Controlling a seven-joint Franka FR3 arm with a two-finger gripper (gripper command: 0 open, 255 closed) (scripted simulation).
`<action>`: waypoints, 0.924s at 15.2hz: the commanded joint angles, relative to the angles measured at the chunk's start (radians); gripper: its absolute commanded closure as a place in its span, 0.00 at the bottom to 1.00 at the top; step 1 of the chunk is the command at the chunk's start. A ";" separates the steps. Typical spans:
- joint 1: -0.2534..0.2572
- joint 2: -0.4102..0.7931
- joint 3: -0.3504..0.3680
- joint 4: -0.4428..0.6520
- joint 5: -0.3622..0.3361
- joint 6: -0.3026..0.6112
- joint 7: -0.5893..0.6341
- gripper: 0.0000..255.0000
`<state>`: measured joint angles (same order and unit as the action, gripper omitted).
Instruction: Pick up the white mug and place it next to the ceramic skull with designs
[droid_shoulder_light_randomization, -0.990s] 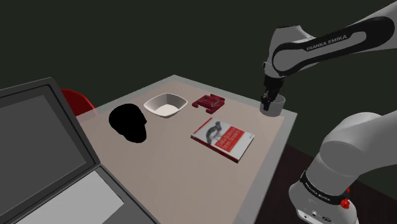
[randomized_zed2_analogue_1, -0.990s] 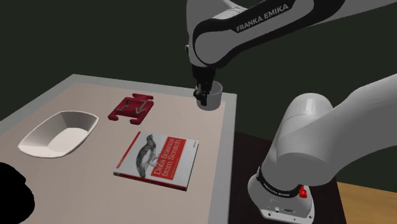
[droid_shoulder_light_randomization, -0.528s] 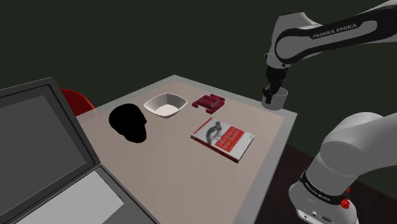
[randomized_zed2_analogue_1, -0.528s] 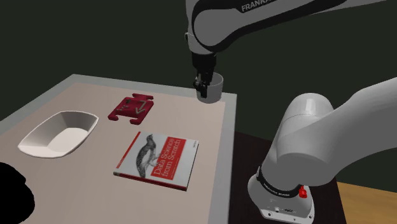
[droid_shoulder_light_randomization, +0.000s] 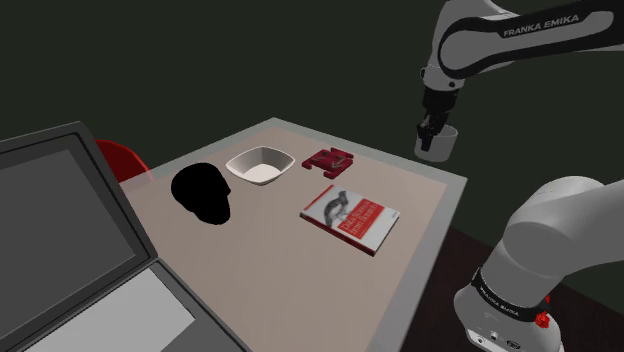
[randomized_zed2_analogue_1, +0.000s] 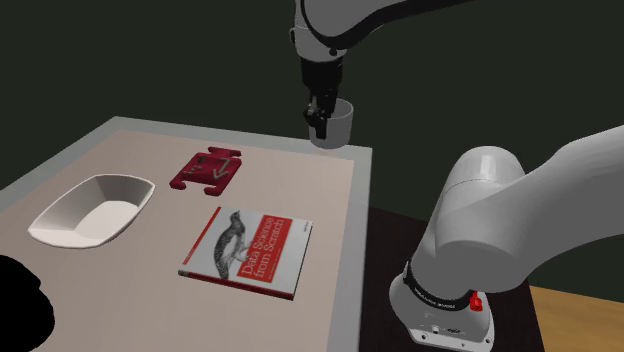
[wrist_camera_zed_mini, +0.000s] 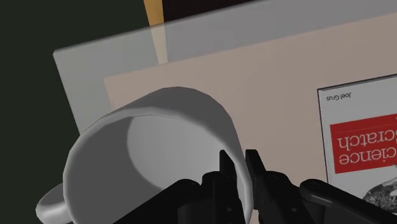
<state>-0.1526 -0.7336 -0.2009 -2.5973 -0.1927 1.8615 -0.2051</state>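
- Gripper (droid_shoulder_light_randomization: 430, 128) is pinching the rim of the white mug (droid_shoulder_light_randomization: 439, 146), which hangs above the table's (droid_shoulder_light_randomization: 280, 240) corner.
- Looks like the carry stage. Next up: swing it over beside the black skull-shaped blob (droid_shoulder_light_randomization: 202, 193), then lower gently.

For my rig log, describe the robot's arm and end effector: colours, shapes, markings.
The glossy white arm is built of rounded links with dark grey joint bands. One band carries white FRANKA EMIKA lettering. The dark base collar has small white print and a small red button. The slim two-finger end effector is all black.
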 joint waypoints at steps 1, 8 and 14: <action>0.002 -0.001 0.004 0.026 0.004 -0.028 -0.001 1.00; 0.006 -0.004 0.015 0.118 0.015 -0.122 -0.008 1.00; 0.010 0.003 0.023 0.201 0.024 -0.198 -0.013 1.00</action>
<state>-0.1439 -0.7316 -0.1799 -2.4110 -0.1711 1.6774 -0.2182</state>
